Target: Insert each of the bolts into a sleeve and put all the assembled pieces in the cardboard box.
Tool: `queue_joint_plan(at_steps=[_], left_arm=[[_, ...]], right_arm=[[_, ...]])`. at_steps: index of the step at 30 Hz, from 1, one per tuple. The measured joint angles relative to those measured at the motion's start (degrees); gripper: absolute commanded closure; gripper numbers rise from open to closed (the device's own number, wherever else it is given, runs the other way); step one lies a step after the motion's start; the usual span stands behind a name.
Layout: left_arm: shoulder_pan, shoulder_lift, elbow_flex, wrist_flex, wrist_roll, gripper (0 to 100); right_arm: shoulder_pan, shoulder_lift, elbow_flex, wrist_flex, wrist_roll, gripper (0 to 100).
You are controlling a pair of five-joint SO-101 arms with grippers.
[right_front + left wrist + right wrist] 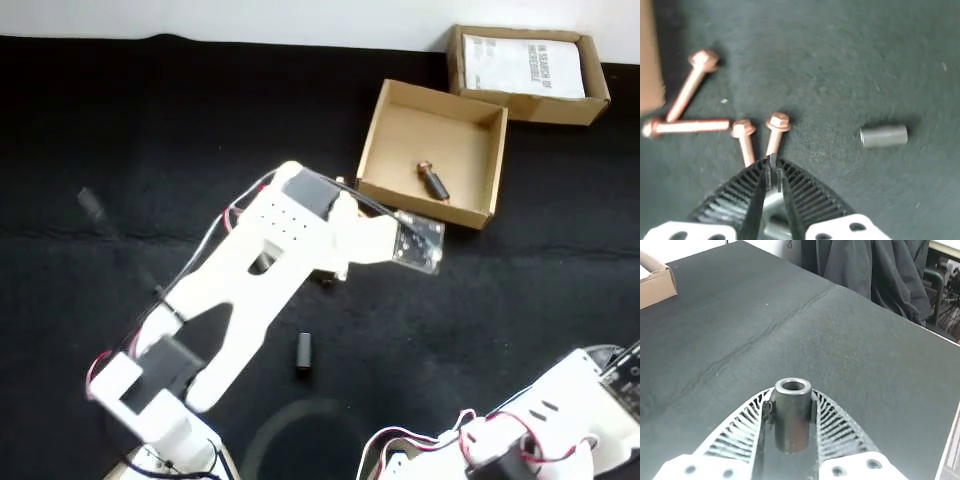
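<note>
Table: black cloth covers the surface; dark garments hang past its far edge.
Left gripper: jaws pressed almost together, empty, above the shank end of a loose bolt, whose head points away from the tips.
Beside the tips: a second bolt lies alongside that bolt, nearly parallel, with the heads close together.
Farther out, same side: two more bolts, one crosswise and one slanting away from it.
Other side of the tips: the loose sleeve lies on its side, well apart from the bolts.
Right gripper: fingers closed around the held sleeve, which stands upright with its open bore facing up.
Cardboard box: open, just past the tip of the left arm; one assembled piece, a bolt in a dark sleeve, lies on its floor.
Second box: just behind the first; a printed sheet lies in it.
High view: gives the box contents and the loose sleeve beside the left arm; the arm's body covers the bolts.
Left wrist view: gives the four bolts, with a strip of cardboard at the edge.
</note>
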Motion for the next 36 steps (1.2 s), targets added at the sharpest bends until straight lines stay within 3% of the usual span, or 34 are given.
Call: queue_joint_plan(at_steps=[3,6,17,28,36], left_arm=[[0.0,4.4,-3.7,1.8,-9.2,99],[0.0,8.1,-7.1,2.0,-13.2,99],[0.0,23.4,-22.7,-10.5,-13.5,99],[0.0,38.9,-42.4,-12.0,-13.5,98],[0.0,45.2,-52.2,-7.8,-13.5,75]], right_arm=[[0.0,0.0,5.7,-6.7,0.1,98.7],[0.0,0.1,10.1,-11.9,0.1,98.7],[0.0,0.3,20.4,-20.6,4.1,98.7],[0.0,0.3,21.4,-22.3,4.3,98.6],[0.0,0.3,21.4,-22.3,7.2,98.6]])
